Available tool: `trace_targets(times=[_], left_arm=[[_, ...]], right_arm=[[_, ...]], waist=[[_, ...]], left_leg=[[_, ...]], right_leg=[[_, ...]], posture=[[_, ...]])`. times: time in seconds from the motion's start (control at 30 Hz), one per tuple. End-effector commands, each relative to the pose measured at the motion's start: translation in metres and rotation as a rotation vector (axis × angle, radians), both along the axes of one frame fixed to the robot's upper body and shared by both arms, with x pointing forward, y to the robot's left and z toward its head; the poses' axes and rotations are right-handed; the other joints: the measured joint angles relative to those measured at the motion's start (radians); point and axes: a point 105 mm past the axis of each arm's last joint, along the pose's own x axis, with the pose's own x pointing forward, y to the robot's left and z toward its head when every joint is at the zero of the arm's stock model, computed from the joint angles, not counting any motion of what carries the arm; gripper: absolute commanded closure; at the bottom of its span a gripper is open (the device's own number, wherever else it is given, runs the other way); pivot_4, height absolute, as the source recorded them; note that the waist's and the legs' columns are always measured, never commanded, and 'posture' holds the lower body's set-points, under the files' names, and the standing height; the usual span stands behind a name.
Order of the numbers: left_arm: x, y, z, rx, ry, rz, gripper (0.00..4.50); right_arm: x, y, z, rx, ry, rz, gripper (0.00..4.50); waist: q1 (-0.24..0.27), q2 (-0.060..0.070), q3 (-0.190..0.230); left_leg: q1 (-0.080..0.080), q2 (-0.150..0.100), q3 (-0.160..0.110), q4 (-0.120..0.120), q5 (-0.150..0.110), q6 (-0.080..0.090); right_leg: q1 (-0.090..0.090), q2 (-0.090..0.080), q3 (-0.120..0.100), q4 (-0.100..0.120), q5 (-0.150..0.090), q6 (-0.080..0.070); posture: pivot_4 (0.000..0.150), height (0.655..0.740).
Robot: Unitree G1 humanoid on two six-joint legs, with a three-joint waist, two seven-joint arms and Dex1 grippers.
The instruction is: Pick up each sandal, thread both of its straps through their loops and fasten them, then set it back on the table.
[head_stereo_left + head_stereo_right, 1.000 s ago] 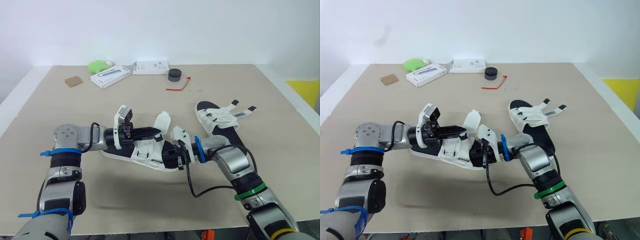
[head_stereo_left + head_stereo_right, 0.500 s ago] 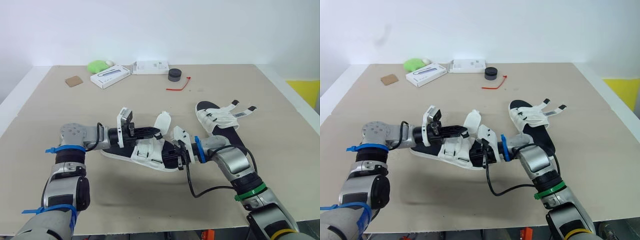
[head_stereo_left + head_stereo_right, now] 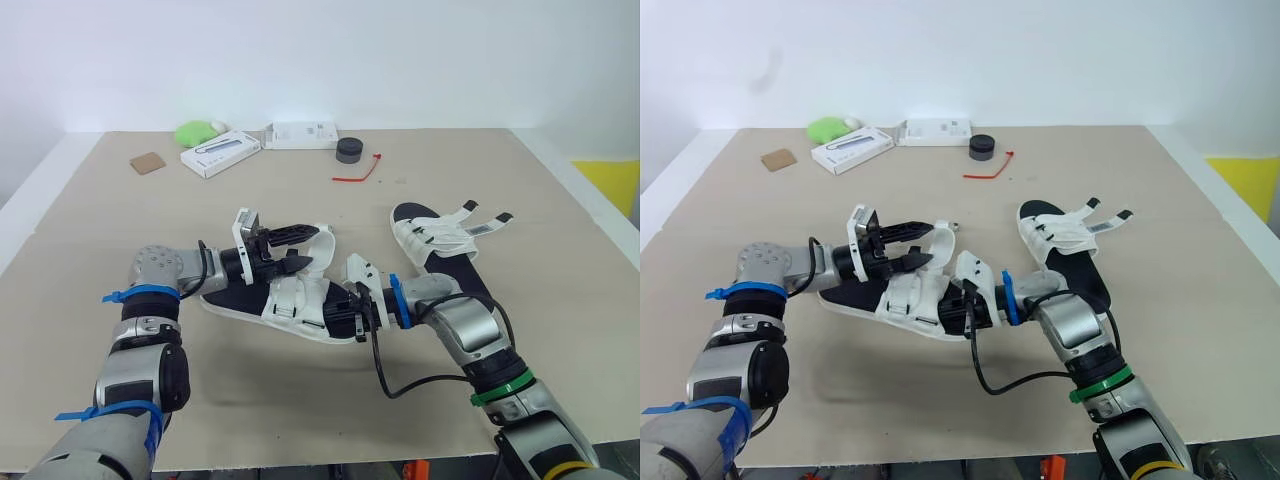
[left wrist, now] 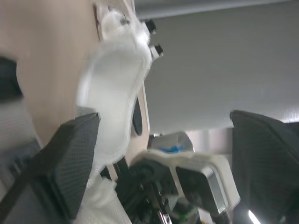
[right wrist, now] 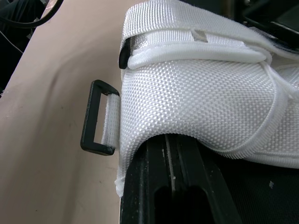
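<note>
The near sandal (image 3: 283, 302), black-soled with white webbing straps, lies at the table's middle. My left gripper (image 3: 298, 247) hovers over its heel end, open, with a loose white strap (image 3: 322, 243) curling just past its fingertips. In the left wrist view that strap (image 4: 117, 84) hangs between the spread fingers (image 4: 74, 154). My right gripper (image 3: 347, 309) is shut on the sandal's right edge. The right wrist view has white webbing (image 5: 201, 93) and a black loop (image 5: 98, 116) over the closed fingers (image 5: 177, 186). A second sandal (image 3: 440, 245) lies to the right, its straps undone.
Along the far edge are a green object (image 3: 198, 131), two white boxes (image 3: 220, 152) (image 3: 300, 134), a black round puck (image 3: 349, 149), a red tie (image 3: 357, 172) and a brown card (image 3: 148, 162). The table's front edge (image 3: 300, 462) is close below my arms.
My left gripper has gone from shut to open and the white strap sits free by its fingertips. The right gripper has kept its hold on the sandal.
</note>
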Motion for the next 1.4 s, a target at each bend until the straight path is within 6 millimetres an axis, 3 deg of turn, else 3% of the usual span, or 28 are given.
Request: trace_targets(times=[0.03,0.17,0.37,0.47,0.7,1.1,1.4], left_arm=[[0.005,-0.001,-0.010,0.049,0.019,0.027,0.03],[0.016,0.002,0.004,-0.002,-0.001,0.081,0.03],[0.030,0.000,0.039,-0.124,-0.053,0.118,0.03],[0.032,-0.004,0.038,-0.082,-0.055,0.110,0.03],[0.026,-0.027,0.015,0.114,-0.046,0.014,0.03],[0.049,-0.055,0.040,0.082,-0.149,0.088,0.03],[0.058,-0.057,0.038,0.122,-0.173,0.147,0.03]], right_arm=[[-0.015,-0.003,-0.039,-0.081,0.152,-0.006,4.50],[-0.015,-0.001,-0.039,-0.078,0.152,-0.003,4.50],[-0.016,0.000,-0.039,-0.076,0.155,0.000,4.50],[-0.016,0.000,-0.039,-0.075,0.155,0.000,4.50],[-0.015,0.002,-0.038,-0.068,0.154,-0.003,4.50],[-0.016,0.003,-0.039,-0.064,0.157,-0.010,4.50],[-0.016,0.003,-0.038,-0.061,0.157,-0.011,4.50]], waist=[[0.000,0.000,0.000],[0.000,0.000,0.000],[-0.002,-0.001,0.001],[-0.003,-0.001,0.001],[-0.005,-0.001,0.001],[-0.009,-0.002,0.001],[-0.010,-0.002,0.002]], left_leg=[[0.000,0.000,0.000,0.000,0.000,0.000],[0.000,0.000,0.000,0.000,0.000,0.000],[-0.001,0.000,0.000,-0.001,0.000,0.000],[-0.001,0.000,0.000,-0.002,0.000,0.000],[-0.001,0.000,0.000,-0.002,0.000,0.000],[-0.001,0.000,0.001,-0.004,0.000,0.000],[-0.001,0.000,0.001,-0.004,0.000,0.000]], right_leg=[[0.000,0.000,0.000,0.000,0.000,0.000],[0.000,0.000,0.000,0.000,0.000,0.000],[-0.001,0.000,0.000,0.000,0.000,0.000],[-0.002,0.000,0.000,0.000,0.000,0.000],[-0.002,0.000,0.000,0.000,-0.001,0.000],[-0.003,0.000,0.001,-0.001,-0.001,0.000],[-0.004,0.000,0.001,-0.001,-0.001,0.000]], posture=[[0.150,0.7400],[0.150,0.7400],[0.150,0.7400],[0.150,0.7400],[0.150,0.7400],[0.150,0.7400],[0.150,0.7400]])
